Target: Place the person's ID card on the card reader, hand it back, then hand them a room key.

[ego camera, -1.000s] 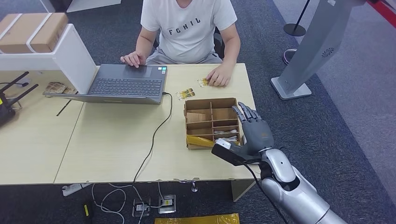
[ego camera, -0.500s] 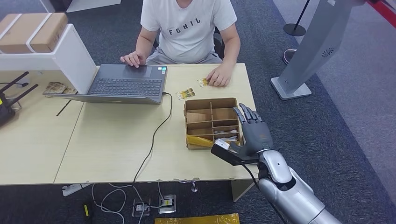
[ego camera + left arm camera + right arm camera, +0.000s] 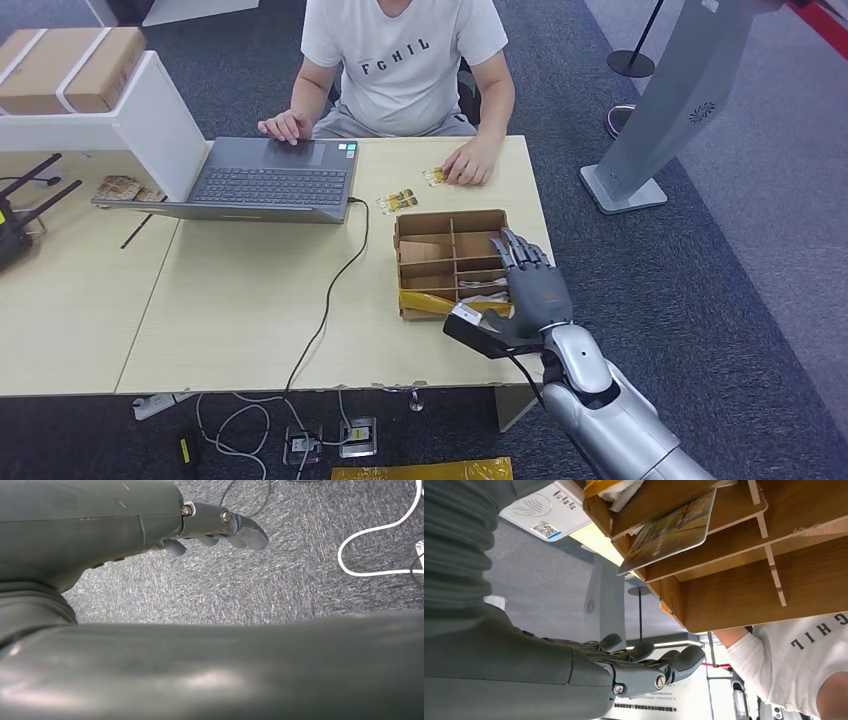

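Moved: right hand point(image 3: 532, 290) has drifted left, now over the divided box point(image 3: 452, 262) at centre-right
Right hand: fingers apart, empty
Left hand point(image 3: 220, 527): over carpet, fingers partly curled, empty
Cards: one card point(image 3: 438, 176) under the person's hand point(image 3: 468, 163), another card point(image 3: 671, 530) slotted in box
Progress: judged early, nothing picked up yet
Unclear: which card is the ID

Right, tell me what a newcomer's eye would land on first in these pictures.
First the robot's grey right hand, fingers spread, hovering at the right edge of the brown divided box on the pale table. Next, the person in a white T-shirt seated across the table, one hand on an open laptop, the other on a small card at the table's far edge. In the right wrist view, a card leans in one of the box's compartments.
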